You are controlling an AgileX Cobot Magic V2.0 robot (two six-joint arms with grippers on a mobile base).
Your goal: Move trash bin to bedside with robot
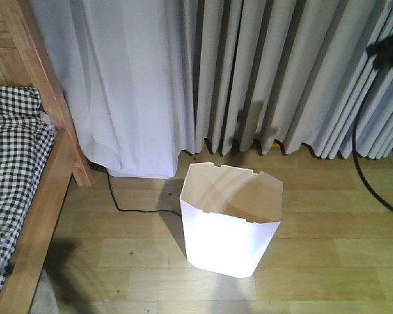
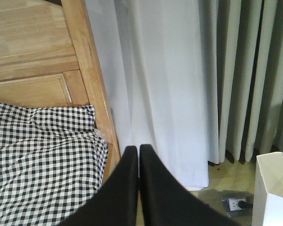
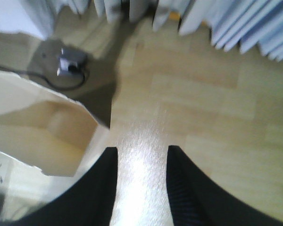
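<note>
Your left gripper [image 2: 139, 150] is closed over the bed [image 2: 42, 155]; your right gripper [image 3: 141, 155] hangs open, empty, right of the trash bin [image 3: 47, 132] on the floor [image 3: 203, 108].

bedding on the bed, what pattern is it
The bedding is a black-and-white check, clearest in the left wrist view.

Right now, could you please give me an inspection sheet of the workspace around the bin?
Surface: wooden floor, bare around the bin.
Job's things: trash bin upright, apparently empty, apart from the bed.
Clutter: nothing seen.
Grippers: left tool shut, empty, toward the bed; right tool open, empty, beside the bin.
Cables: black cord on the floor behind the bin; plug at floor socket.
Surroundings: curtains.
</note>
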